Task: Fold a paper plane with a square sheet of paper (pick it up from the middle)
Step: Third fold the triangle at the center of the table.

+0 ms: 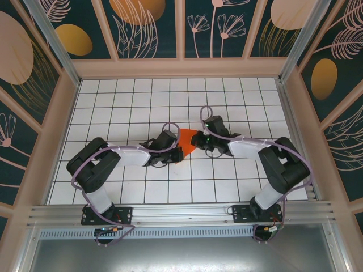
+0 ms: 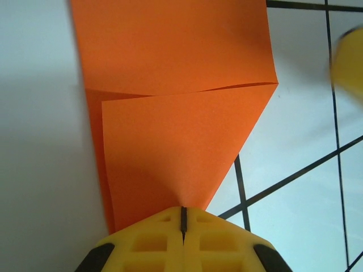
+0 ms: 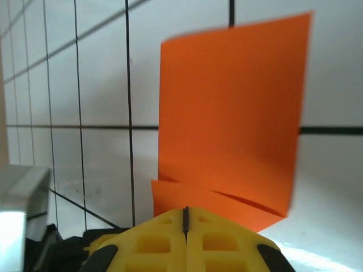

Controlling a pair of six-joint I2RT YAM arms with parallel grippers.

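Near the middle of the gridded worktop point(image 1: 142, 96), left jaws and right jaws are both fully closed, each pinching the square sheet of paper point(image 1: 187, 141) (one flap folded over). An early fold is in hand, I judge; the next move calls for pressing the crease flat.

Top view is bright and sharp, with soft shadows on the table point(image 1: 170, 187). Wrist views blur up close. Grey beside the square sheet of paper point(image 2: 181, 130) is possibly shadow.

Orange-red paper point(image 2: 170, 141), yellow end effector fingers point(image 2: 147, 243), white table point(image 1: 142, 96) — black grid
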